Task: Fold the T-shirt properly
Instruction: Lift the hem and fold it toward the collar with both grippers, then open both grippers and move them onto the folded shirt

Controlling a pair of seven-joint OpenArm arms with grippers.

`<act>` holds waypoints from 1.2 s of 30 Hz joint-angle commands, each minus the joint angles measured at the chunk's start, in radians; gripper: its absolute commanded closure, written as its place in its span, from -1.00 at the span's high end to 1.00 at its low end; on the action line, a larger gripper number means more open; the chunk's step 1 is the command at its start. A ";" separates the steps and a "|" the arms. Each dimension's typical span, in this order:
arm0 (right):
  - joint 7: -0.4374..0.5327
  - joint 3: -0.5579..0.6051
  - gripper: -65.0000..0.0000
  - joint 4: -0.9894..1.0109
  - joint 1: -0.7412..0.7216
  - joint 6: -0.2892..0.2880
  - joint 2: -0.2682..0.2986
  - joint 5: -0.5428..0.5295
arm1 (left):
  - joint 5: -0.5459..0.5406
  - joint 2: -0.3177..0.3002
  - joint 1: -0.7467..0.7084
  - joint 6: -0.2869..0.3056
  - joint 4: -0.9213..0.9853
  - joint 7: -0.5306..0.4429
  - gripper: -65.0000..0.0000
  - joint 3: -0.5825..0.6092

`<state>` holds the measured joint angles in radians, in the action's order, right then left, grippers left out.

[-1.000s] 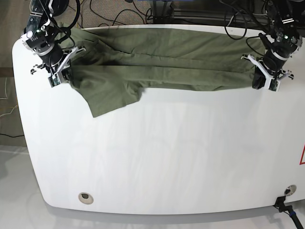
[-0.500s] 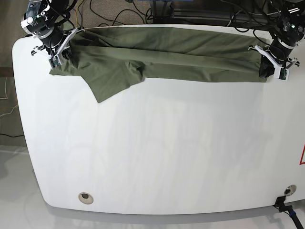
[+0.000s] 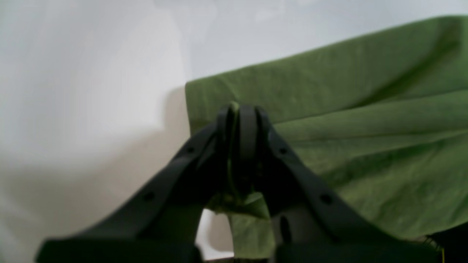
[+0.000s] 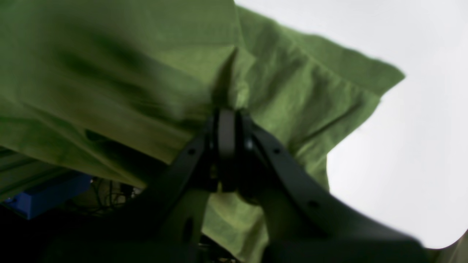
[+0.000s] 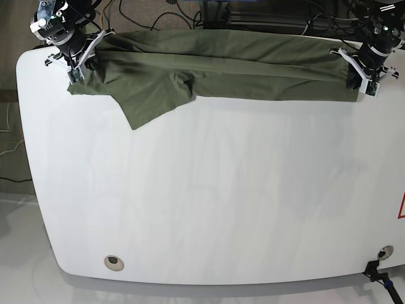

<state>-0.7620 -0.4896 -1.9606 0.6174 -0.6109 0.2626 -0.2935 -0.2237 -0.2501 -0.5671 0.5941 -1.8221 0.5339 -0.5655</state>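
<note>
The olive-green T-shirt (image 5: 221, 66) lies folded lengthwise in a long band along the table's far edge, with one sleeve (image 5: 152, 101) spread toward the front at the left. My left gripper (image 5: 362, 79) is at the band's right end, shut on the T-shirt's corner; in the left wrist view its closed fingertips (image 3: 239, 113) pinch the cloth (image 3: 329, 109). At the band's left end my right gripper (image 5: 77, 68) is shut on the T-shirt too, and the right wrist view shows the fabric (image 4: 146, 65) draped over its closed tips (image 4: 226, 120).
The white table (image 5: 215, 202) stretches in front of the shirt. A round hole (image 5: 113, 261) is near its front left edge. Cables and dark equipment (image 5: 253, 16) lie behind the far edge. A black clamp (image 5: 380, 273) sits at the front right corner.
Both grippers have pulled the shirt's edge toward the far side of the table. The folded band has moved back with them and now lies flatter and straighter.
</note>
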 commanded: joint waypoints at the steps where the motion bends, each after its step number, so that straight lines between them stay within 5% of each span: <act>1: 0.012 -0.008 -0.96 -0.009 0.003 0.001 0.014 0.001 | 0.024 -0.013 0.000 -0.009 0.018 -0.014 -1.00 -0.008; 6: 0.014 -0.008 -0.24 -0.009 0.003 0.004 0.014 0.003 | 0.034 -0.018 0.009 -0.010 0.051 -0.014 -0.96 -0.004; 10: 0.014 -0.008 -0.14 -0.009 0.003 0.007 0.014 0.003 | 0.100 -0.015 0.040 -0.015 0.049 -0.014 0.16 -0.008; 13: 0.014 -0.011 -0.14 -0.012 -0.006 0.007 0.014 0.004 | 0.140 -0.013 0.057 -0.015 0.049 -0.014 0.57 -0.009; 21: 0.017 -0.048 -0.14 -0.044 -0.015 -0.001 0.024 -0.005 | 0.131 -0.001 0.115 0.005 0.003 -0.016 0.61 -0.037; 26: 0.019 -0.068 -0.13 -0.047 -0.066 -0.087 0.013 -0.006 | 0.131 0.070 0.144 0.094 -0.028 -0.016 0.61 -0.037; 36: 0.016 -0.024 -0.14 -0.043 -0.081 -0.087 -0.009 -0.210 | 0.131 0.188 0.157 0.104 -0.028 -0.016 0.61 -0.034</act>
<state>-0.7635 -0.5289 -1.9881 0.5327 -0.6907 0.2474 -0.4789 -0.0780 -0.0631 -0.4122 0.7002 -1.8317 0.5350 -0.5949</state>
